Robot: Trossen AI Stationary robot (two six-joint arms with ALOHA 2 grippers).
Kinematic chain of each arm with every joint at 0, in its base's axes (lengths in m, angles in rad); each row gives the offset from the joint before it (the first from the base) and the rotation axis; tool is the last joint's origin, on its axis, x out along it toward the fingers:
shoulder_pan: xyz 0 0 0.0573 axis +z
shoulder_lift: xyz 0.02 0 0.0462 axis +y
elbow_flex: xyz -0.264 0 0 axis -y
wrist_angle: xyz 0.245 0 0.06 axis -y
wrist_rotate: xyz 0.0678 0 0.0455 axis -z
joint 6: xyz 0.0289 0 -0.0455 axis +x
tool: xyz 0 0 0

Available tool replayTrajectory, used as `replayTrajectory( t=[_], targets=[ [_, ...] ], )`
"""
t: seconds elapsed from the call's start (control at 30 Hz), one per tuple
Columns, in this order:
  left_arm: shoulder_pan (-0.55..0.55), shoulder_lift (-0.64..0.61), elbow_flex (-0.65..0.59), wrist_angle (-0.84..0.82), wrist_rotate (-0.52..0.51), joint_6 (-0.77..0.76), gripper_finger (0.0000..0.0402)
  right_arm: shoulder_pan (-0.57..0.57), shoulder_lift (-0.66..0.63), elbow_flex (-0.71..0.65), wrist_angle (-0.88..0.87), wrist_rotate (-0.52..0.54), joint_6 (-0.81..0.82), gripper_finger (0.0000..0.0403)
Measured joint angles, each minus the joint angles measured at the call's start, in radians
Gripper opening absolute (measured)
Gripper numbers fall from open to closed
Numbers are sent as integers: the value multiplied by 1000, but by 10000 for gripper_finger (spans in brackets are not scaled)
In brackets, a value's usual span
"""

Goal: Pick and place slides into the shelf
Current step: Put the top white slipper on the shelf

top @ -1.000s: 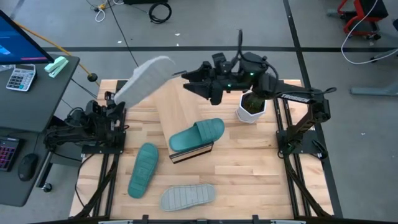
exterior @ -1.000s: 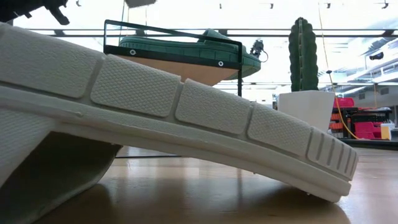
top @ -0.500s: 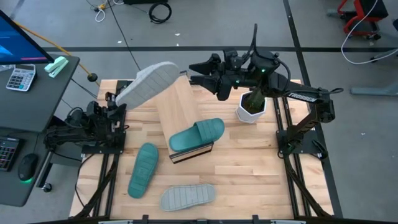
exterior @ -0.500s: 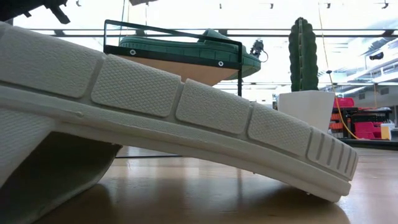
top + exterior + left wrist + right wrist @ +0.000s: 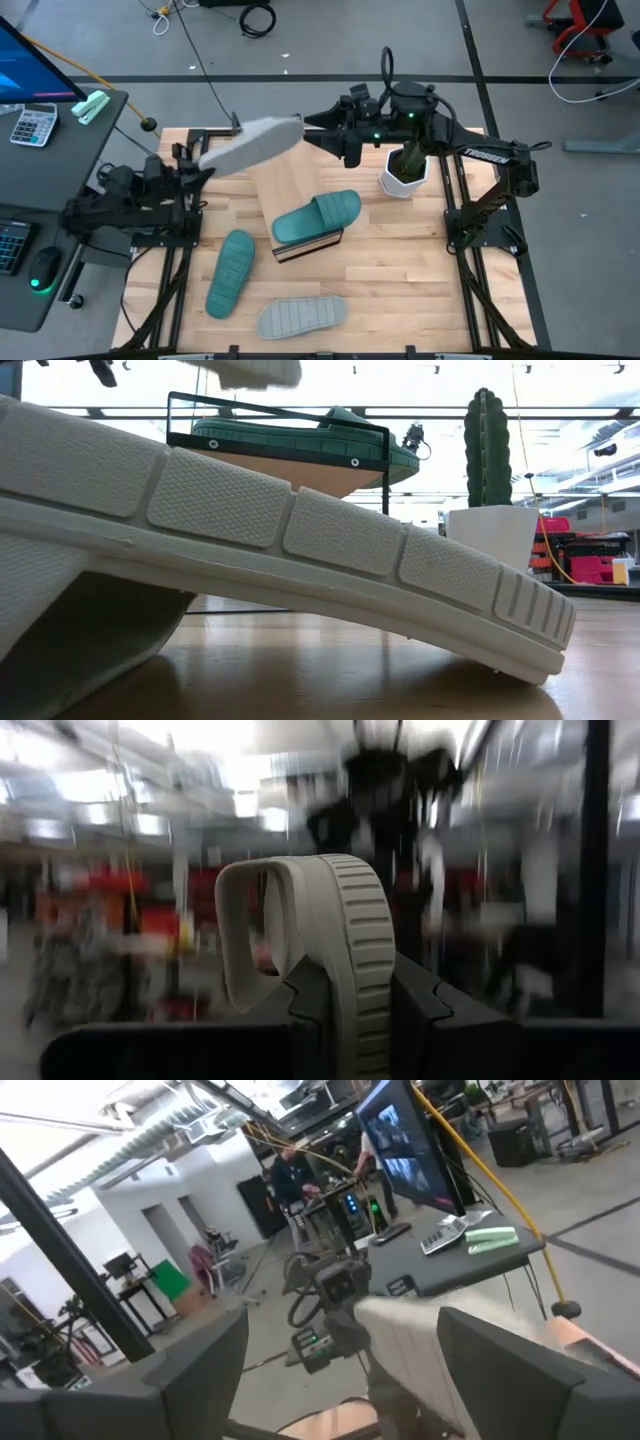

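Observation:
My left gripper [image 5: 205,158] is shut on a pale grey slide [image 5: 250,143] and holds it high over the table's far left. The slide's free end [image 5: 295,128] points toward my right gripper [image 5: 318,135]. That gripper is open and level, and in the right wrist view the slide [image 5: 420,1350] shows between its fingers; whether they touch it I cannot tell. The shelf [image 5: 285,180], a tilted light wood board, carries a teal slide [image 5: 318,217] at its near end. Another teal slide [image 5: 230,272] and another grey slide [image 5: 300,316] lie on the table. My left gripper pinches the grey slide's sole at the end nearest the arm [image 5: 350,985]. One finger [image 5: 300,1015] is on the strap side and one finger [image 5: 425,1015] on the underside. The fingers lie along the slide. It stands on edge, lifted clear, reaching toward the table's right.
A white pot with a cactus [image 5: 405,170] stands at the far right, just below my right arm. The grey slide on the table fills the front of the low view [image 5: 300,560]. A desk with a calculator [image 5: 35,125] stands beyond the left edge.
My left gripper has tipped. The grey slide has swung from a steep slant to nearly level, and its free end has come close to my right gripper. Its end now shows at the top of the low view.

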Motion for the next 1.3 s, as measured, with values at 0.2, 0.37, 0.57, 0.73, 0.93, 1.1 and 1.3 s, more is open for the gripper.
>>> replayTrajectory(
  t=[0.2,0.37,0.57,0.73,0.93,1.1,1.3],
  targets=[
    [0,168,222,-252,1,46,60,0,-13,0,-15,-3,-54,332],
    [0,269,442,-327,-44,150,59,-11,-22,0,-64,-23,-57,332],
    [0,415,787,-649,-180,64,59,-29,-33,0,-120,-56,-104,332],
    [0,575,1026,-962,-188,-98,59,-35,-36,0,-139,-80,-220,332],
    [0,806,1279,-1374,-192,-352,59,-35,-36,0,-242,-82,-274,332],
    [0,984,1497,-1593,-189,-525,59,-35,-35,0,-305,-82,-293,332],
    [-1,1120,1686,-1622,-180,-577,59,-35,-35,0,-328,-82,-365,332]
  ],
)
